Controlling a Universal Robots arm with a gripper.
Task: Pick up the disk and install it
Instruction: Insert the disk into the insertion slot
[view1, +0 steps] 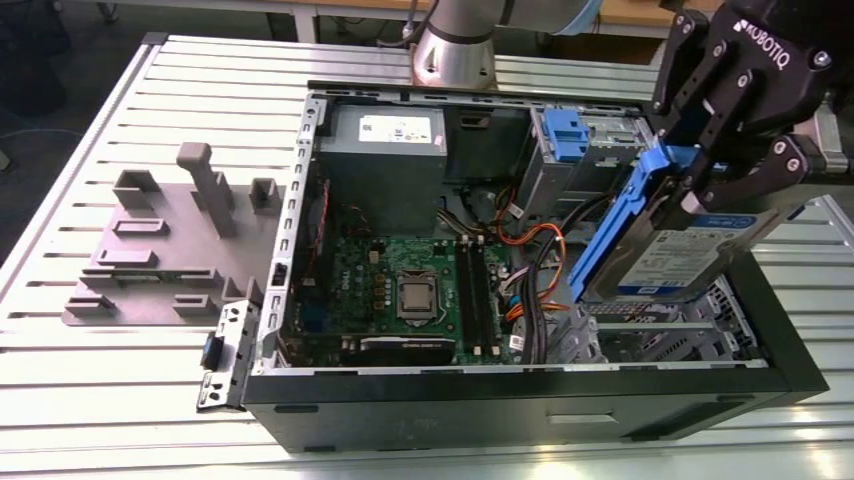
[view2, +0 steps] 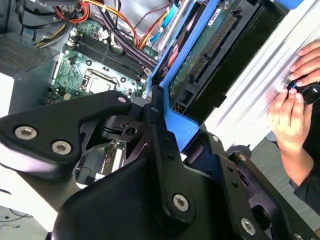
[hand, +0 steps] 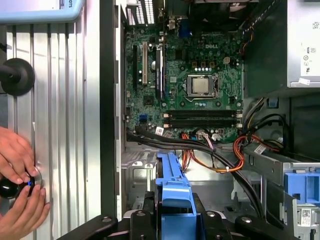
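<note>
Jaws clamped on the disk's blue frame; black gripper (view1: 734, 185) comes in from the exterior view's far right. The disk (view1: 674, 255) is a flat silver drive with a white-and-blue label and a blue plastic frame along its edges. It hangs tilted in the air over the right end of the open computer case (view1: 534, 405). In the second wrist view the disk (view2: 210, 55) shows its underside: green circuit board, black connector strip. In the first wrist view its blue frame (hand: 174, 197) sticks out between the fingers. Inside the case, a green motherboard (view1: 400, 290) sits left of the disk and a grey power-supply box (view1: 387, 150) lies at the far side. A person's hands (hand: 17, 162) rest on the slatted table (view1: 120, 390) beside the case.
</note>
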